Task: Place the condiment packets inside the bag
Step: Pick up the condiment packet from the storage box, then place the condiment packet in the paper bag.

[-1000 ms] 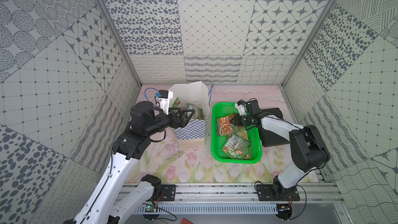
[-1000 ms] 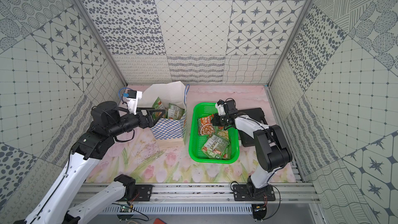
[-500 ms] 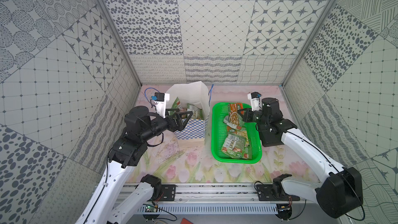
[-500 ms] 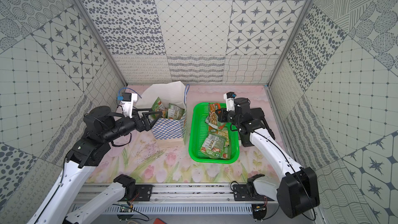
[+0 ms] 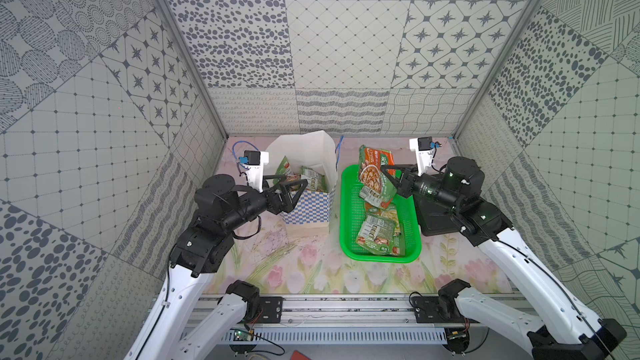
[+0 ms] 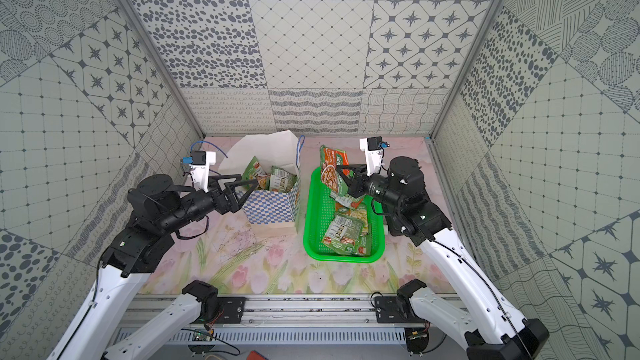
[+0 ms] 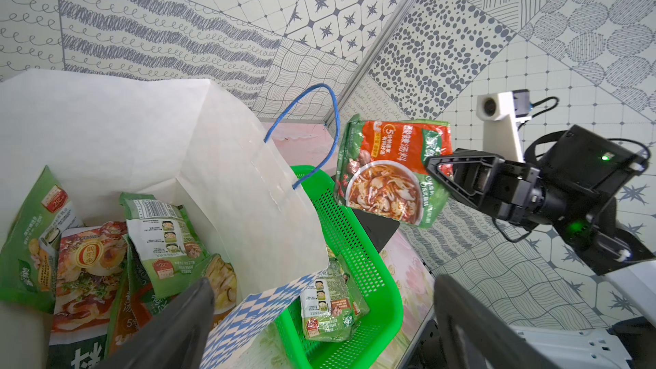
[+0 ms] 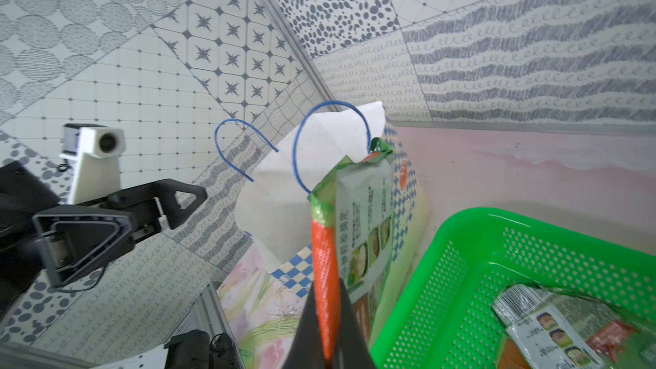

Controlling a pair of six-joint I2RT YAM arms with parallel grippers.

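Near the far edge of the table (image 5: pixel 304 271), left of its middle, the bag (image 5: pixel 304 157) is stood upright with its mouth open. Several condiment packets (image 7: pixel 159 236) are seen lying inside it (green and orange ones, and one with a black band). Just beside the bag, toward the right edge, a green basket (image 5: pixel 346 237) is set, and more packets (image 5: pixel 377 237) are seen lying in its near half.

One soup packet (image 7: pixel 387 172), orange and green with a bowl printed on it, is held in the air above the far end of the basket, roughly upright. It is pinched at one side edge by the right fingers (image 5: pixel 387 175), which are closed tight on it. In the right wrist view its orange seam is seen clamped between them. The soup packet is kept close to the bag's right wall but outside the bag.

The left fingers (image 6: pixel 249 180) are spread wide and nothing is held by them. They are poised at the bag's left rim, by the opening. Whether the paper is touched cannot be told.
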